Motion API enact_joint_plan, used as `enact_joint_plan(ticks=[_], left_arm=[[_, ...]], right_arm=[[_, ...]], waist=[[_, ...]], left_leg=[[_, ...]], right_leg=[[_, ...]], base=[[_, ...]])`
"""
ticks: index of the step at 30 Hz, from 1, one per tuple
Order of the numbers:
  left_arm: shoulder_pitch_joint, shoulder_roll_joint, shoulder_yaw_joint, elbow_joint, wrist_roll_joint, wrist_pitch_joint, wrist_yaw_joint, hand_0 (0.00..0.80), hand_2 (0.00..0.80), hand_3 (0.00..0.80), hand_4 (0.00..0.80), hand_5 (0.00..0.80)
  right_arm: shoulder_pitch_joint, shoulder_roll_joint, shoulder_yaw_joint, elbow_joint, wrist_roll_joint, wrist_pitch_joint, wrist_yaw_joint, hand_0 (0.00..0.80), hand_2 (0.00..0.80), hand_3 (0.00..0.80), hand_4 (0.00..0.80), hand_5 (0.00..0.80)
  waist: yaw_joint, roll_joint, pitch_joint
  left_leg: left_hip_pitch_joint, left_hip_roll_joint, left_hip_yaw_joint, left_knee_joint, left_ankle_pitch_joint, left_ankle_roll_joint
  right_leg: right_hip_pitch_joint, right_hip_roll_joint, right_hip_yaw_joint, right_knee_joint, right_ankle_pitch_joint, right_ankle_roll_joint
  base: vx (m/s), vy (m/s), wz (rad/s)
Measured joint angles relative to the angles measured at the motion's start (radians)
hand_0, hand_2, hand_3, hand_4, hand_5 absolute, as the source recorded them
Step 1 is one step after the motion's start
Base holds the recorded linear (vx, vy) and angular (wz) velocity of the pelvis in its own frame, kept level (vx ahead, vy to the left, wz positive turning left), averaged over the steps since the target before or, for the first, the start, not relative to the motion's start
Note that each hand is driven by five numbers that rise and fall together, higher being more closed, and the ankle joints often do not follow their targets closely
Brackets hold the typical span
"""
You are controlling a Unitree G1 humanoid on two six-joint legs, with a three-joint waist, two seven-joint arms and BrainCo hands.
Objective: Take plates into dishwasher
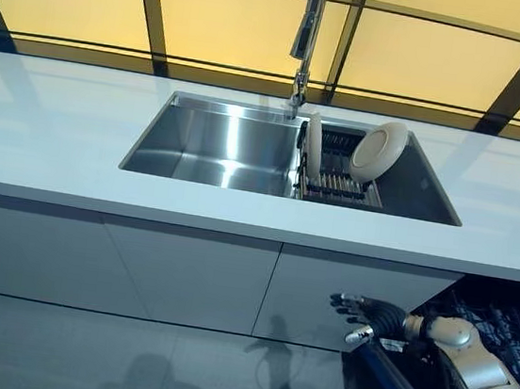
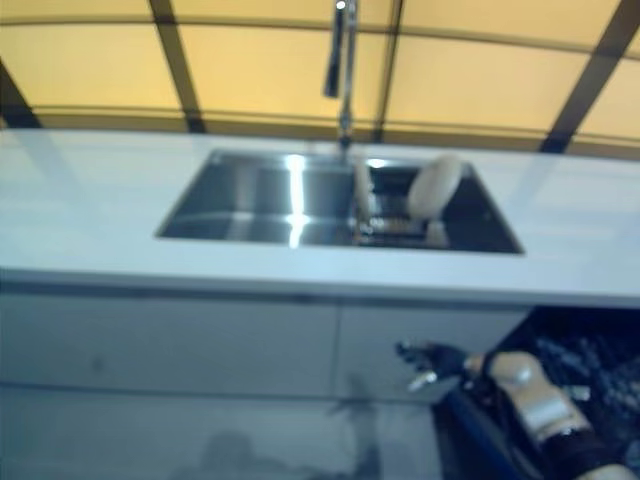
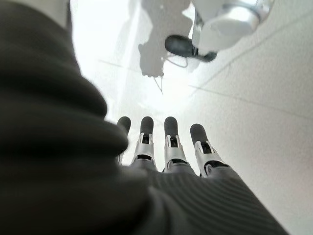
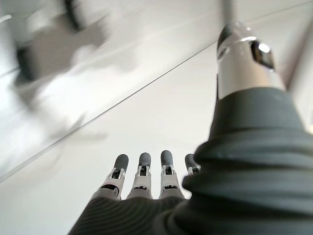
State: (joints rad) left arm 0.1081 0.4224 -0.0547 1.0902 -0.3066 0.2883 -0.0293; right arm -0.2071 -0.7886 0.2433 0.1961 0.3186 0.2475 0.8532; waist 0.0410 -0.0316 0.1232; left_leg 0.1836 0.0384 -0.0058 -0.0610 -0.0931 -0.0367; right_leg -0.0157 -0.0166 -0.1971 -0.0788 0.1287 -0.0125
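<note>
Two white plates stand in a dark rack [image 1: 338,180] in the right half of the steel sink [image 1: 209,146]: one upright on edge [image 1: 314,144], one leaning to the right [image 1: 377,152]. My right hand [image 1: 364,316] hangs low in front of the white cabinet, beside the open dishwasher [image 1: 500,324], with fingers straight and nothing in it [image 4: 142,176]. My left hand shows only in its wrist view [image 3: 166,147], fingers straight over the pale floor, holding nothing.
A tall faucet [image 1: 306,39] rises behind the sink. White countertop [image 1: 49,131] spreads to both sides. Closed white cabinet fronts [image 1: 137,270] run below it. The dishwasher's dark rack [image 1: 509,330] sits at the lower right.
</note>
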Motion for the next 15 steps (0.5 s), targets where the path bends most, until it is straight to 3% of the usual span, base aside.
enact_joint_plan(ticks=[3, 6, 10, 15], left_arm=[[-0.004, 0.0, 0.009, 0.011, 0.012, -0.007, -0.016, 0.0, 0.0, 0.0, 0.0, 0.0], [-0.001, -0.008, 0.019, 0.015, 0.02, -0.02, -0.023, 0.0, 0.0, 0.0, 0.0, 0.0], [0.001, -0.017, 0.02, 0.015, 0.047, -0.021, -0.03, 0.0, 0.0, 0.0, 0.0, 0.0], [-0.018, -0.018, 0.018, 0.014, 0.058, -0.026, -0.03, 0.0, 0.0, 0.0, 0.0, 0.0]], right_arm=[[-0.042, 0.033, -0.019, -0.019, 0.18, 0.096, 0.114, 0.0, 0.0, 0.0, 0.0, 0.0], [-0.09, 0.041, -0.043, -0.042, 0.354, 0.154, 0.116, 0.0, 0.0, 0.0, 0.0, 0.0], [-0.196, 0.057, -0.148, -0.042, 0.552, 0.188, 0.082, 0.0, 0.0, 0.0, 0.0, 0.0], [-0.333, 0.044, -0.197, -0.023, 0.8, 0.18, -0.056, 0.0, 0.0, 0.0, 0.0, 0.0]], waist=[[0.001, -0.003, -0.002], [0.004, 0.006, 0.003], [0.004, 0.013, 0.006], [0.005, 0.013, 0.007]], left_leg=[[0.002, -0.005, 0.0, -0.005, 0.002, 0.005], [0.018, -0.004, 0.0, -0.016, 0.003, 0.007], [0.031, -0.004, 0.001, -0.022, 0.004, 0.008], [0.043, -0.005, 0.001, -0.022, 0.005, 0.008]], right_leg=[[0.002, -0.006, -0.001, -0.003, 0.002, 0.006], [0.015, -0.005, -0.002, -0.006, 0.004, 0.005], [0.02, -0.004, -0.002, -0.006, 0.004, 0.005], [0.036, -0.004, -0.001, -0.006, 0.004, 0.006]], base=[[0.078, -0.012, 0.02], [0.05, -0.001, 0.02], [0.009, 0.0, 0.0], [0.008, -0.002, 0.0]])
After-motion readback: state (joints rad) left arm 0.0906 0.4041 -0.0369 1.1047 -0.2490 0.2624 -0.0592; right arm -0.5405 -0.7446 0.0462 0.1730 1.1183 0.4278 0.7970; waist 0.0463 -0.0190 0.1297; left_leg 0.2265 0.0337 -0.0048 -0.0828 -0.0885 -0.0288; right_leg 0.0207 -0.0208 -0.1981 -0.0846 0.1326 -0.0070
